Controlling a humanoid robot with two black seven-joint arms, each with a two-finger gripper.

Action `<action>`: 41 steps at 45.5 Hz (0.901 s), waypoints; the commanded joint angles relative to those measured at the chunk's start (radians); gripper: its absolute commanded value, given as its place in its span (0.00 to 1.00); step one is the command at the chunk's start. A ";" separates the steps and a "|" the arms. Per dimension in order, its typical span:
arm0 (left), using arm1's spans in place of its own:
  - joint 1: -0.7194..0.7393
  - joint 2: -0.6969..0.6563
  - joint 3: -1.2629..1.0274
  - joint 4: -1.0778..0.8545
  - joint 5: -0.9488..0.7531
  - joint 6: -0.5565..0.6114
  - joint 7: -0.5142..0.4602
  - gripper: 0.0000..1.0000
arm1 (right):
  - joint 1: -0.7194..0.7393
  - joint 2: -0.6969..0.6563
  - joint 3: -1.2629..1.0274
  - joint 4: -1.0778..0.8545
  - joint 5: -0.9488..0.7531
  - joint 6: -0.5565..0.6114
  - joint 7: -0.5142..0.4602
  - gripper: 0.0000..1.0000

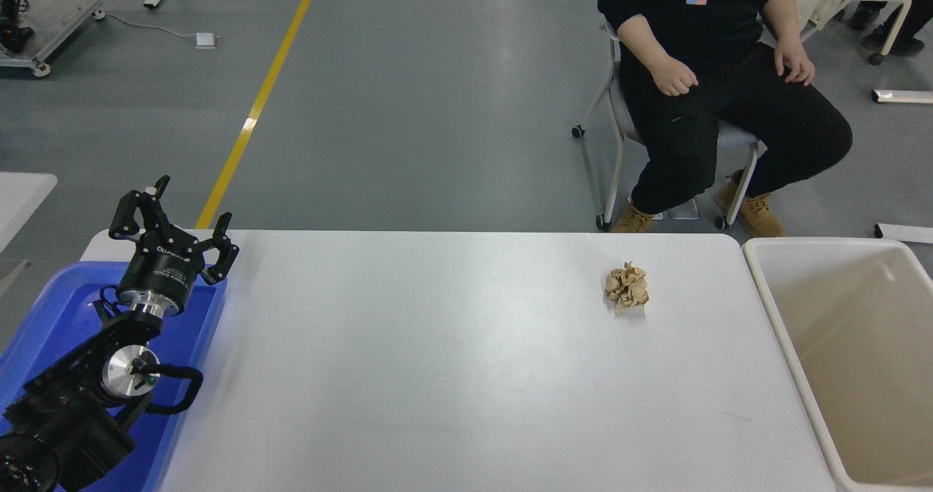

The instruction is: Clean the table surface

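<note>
While the left gripper [175,219] sits parked with fingers spread, a crumpled paper ball [626,287] waits on the table surface [437,361], needing pickup toward the cream bin [765,288].

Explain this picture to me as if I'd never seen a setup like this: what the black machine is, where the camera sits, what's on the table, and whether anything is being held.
The camera sits high on a humanoid robot, looking forward and down over the table surface. The black machine at the lower left is the robot's left arm; its end effector, the grasping part, is open and holds nothing, hanging over a blue tray. The right arm is not in view. One crumpled ball of brown paper lies on the table, toward its far right. Beside the table's right end stands a cream bin; no contents show in the visible part. A person sits on a chair beyond the table, touching nothing on it.
</note>
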 commanded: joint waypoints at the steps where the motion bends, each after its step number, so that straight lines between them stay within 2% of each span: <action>1: 0.000 -0.001 0.000 0.000 0.000 0.000 0.000 1.00 | -0.105 0.087 0.211 0.075 0.000 0.164 0.000 0.99; 9: 0.000 -0.001 0.000 0.000 0.000 0.000 0.000 1.00 | -0.218 0.158 0.219 0.066 0.000 0.248 0.008 0.99; 18: 0.000 0.000 0.000 0.000 0.000 0.000 0.000 1.00 | -0.317 0.224 0.192 0.049 0.000 0.259 0.063 0.99; 41: 0.000 -0.001 0.000 0.000 0.000 0.000 0.000 1.00 | -0.343 0.297 0.024 -0.084 -0.002 0.256 0.154 0.99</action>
